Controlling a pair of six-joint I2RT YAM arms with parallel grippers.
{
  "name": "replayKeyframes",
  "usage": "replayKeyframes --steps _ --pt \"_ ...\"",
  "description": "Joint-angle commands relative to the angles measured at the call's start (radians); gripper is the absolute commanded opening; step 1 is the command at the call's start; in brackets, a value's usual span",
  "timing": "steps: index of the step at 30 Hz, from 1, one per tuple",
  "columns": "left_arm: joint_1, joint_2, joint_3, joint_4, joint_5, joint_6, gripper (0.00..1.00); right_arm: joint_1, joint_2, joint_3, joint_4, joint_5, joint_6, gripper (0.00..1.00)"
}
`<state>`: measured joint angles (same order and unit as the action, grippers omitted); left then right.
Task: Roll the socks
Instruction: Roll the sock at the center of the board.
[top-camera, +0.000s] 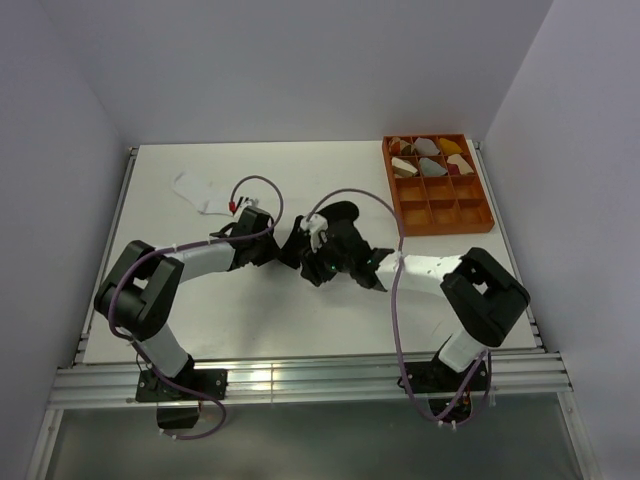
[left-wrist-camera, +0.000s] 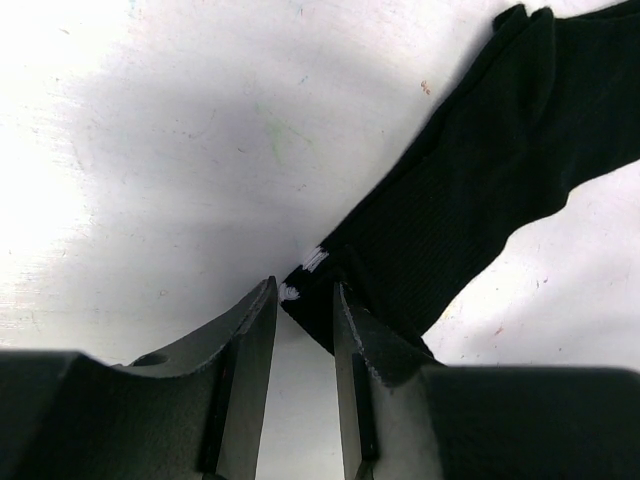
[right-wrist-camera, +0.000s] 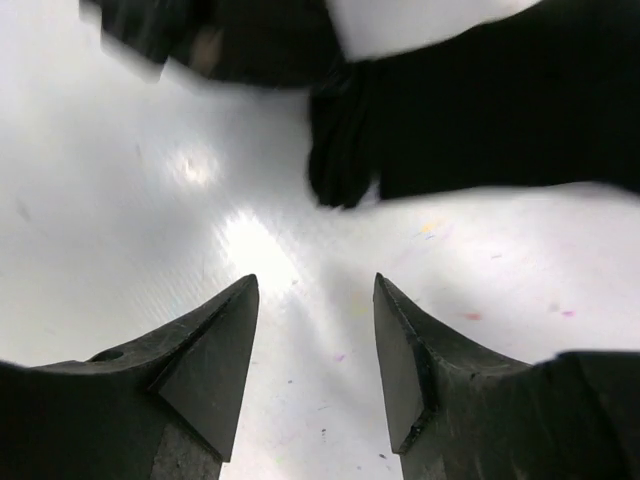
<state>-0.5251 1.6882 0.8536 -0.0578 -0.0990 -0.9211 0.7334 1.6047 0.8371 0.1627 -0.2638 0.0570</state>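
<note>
The black sock (top-camera: 340, 213) lies at the table's middle, stretched away from my left gripper (left-wrist-camera: 305, 292) in the left wrist view. Its white-striped cuff (left-wrist-camera: 312, 262) sits between that gripper's fingertips, which are closed in on it from both sides. In the top view the left gripper (top-camera: 288, 250) and the right gripper (top-camera: 312, 262) meet beside this sock. My right gripper (right-wrist-camera: 315, 300) is open over bare table, with the black sock (right-wrist-camera: 480, 120) a short way ahead of its tips. The white sock (top-camera: 200, 192) lies flat at the far left, away from both grippers.
An orange compartment tray (top-camera: 395, 200) stands at the back right, with several rolled bundles (top-camera: 430, 155) in its far rows. The left arm's dark body (right-wrist-camera: 200, 40) shows blurred at the top of the right wrist view.
</note>
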Motion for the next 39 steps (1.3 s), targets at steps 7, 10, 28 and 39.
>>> replayKeyframes --steps 7,10,28,39 --pt "-0.004 0.062 -0.018 -0.16 0.015 0.113 0.35 0.222 0.012 -0.128 0.357 0.397 -0.227 0.61" --pt "-0.004 0.068 -0.007 -0.158 0.035 0.128 0.35 0.262 0.035 -0.135 0.432 0.458 -0.24 0.63" --pt "0.022 0.068 0.013 -0.191 0.077 0.165 0.36 0.31 0.196 -0.081 0.54 0.552 -0.359 0.63" --pt "0.025 0.07 0.016 -0.195 0.087 0.168 0.36 0.308 0.276 -0.032 0.558 0.577 -0.394 0.62"
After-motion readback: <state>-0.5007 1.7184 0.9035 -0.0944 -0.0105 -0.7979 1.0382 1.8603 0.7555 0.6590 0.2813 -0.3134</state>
